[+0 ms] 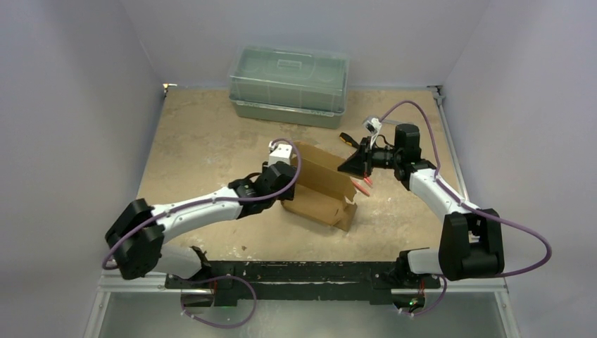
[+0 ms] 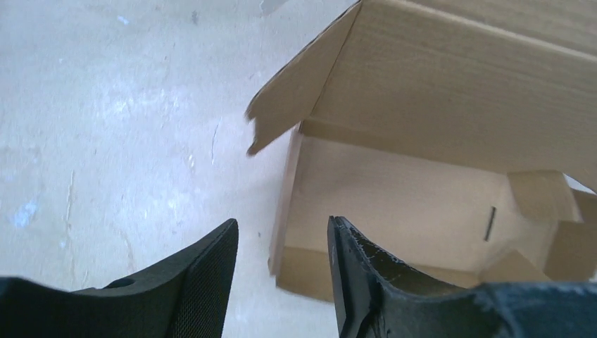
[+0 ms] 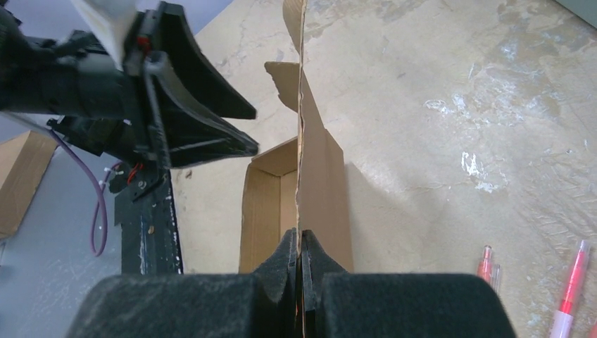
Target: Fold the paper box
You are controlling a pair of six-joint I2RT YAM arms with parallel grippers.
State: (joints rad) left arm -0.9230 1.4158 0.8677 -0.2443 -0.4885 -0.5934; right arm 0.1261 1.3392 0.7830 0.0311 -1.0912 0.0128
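The left gripper (image 2: 281, 222) stands partly open with nothing between its fingers, just beside the left end of the paper box (image 1: 320, 186). The box sits half-formed in the middle of the table (image 1: 204, 134), its inside open and one panel standing up. The right gripper (image 3: 299, 236) is closed tight on that upright panel's thin edge. Pens (image 3: 486, 264) lie near it.

Pretty bare setup: plain pale walls (image 1: 70, 105) box in the table (image 1: 204, 141) on three sides, its tan top scuffed and blotchy, greenish lidded bin (image 1: 288, 84) at its far edge.
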